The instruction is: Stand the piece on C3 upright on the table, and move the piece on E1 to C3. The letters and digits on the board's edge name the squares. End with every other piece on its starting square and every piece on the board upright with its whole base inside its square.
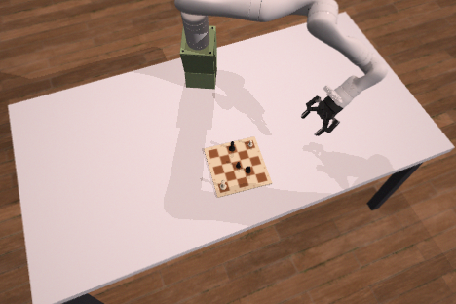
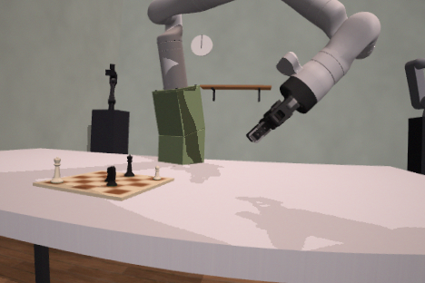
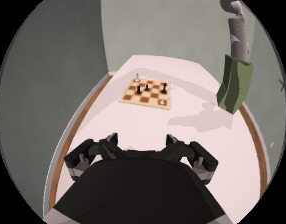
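Observation:
A small chessboard (image 1: 260,177) (image 2: 86,186) (image 3: 130,99) lies on the white table, towards its front edge. A small black piece (image 1: 238,165) stands on the board's centre square, with another black piece (image 1: 247,170) right beside it; in the exterior view the two overlap (image 2: 111,176). A taller black piece (image 1: 232,145) (image 2: 130,165) stands at the far edge. White pieces sit on two corners (image 1: 250,144) (image 1: 223,185) (image 2: 157,172) (image 2: 56,170). The board's letters are too small to read. My gripper (image 1: 314,121) (image 2: 255,136) (image 3: 141,139) is open and empty. It hangs in the air to the right of the board, tilted towards it.
The arm's green base block (image 1: 199,63) (image 2: 180,124) stands at the table's back edge behind the board. The table's right edge and a dark leg (image 1: 390,186) lie beyond the gripper.

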{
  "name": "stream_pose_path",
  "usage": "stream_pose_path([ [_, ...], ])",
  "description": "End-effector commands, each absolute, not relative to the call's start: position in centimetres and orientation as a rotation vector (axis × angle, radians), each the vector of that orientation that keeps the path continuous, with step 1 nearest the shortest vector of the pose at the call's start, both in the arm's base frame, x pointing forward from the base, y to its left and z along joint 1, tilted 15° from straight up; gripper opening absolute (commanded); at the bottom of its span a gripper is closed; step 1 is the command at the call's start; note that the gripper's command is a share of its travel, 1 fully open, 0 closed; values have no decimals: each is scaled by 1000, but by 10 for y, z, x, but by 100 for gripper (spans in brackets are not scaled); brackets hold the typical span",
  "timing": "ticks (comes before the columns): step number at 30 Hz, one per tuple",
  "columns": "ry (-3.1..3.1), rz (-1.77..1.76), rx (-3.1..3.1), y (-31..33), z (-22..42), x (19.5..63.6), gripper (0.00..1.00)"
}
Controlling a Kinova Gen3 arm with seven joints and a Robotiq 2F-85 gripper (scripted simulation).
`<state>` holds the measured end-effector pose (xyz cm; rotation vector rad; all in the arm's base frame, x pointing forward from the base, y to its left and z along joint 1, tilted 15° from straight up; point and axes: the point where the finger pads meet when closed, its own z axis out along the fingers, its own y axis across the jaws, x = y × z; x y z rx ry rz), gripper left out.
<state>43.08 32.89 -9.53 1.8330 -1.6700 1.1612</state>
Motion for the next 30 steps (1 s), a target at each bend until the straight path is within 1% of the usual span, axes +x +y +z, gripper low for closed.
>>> stream_pose_path([
  [1, -1766, 1106, 1734, 288, -118, 460, 100],
  [7, -1880, 1046, 1650, 257, -141, 483, 100],
  [30, -1889, 1041, 1643, 254, -143, 485, 100],
])
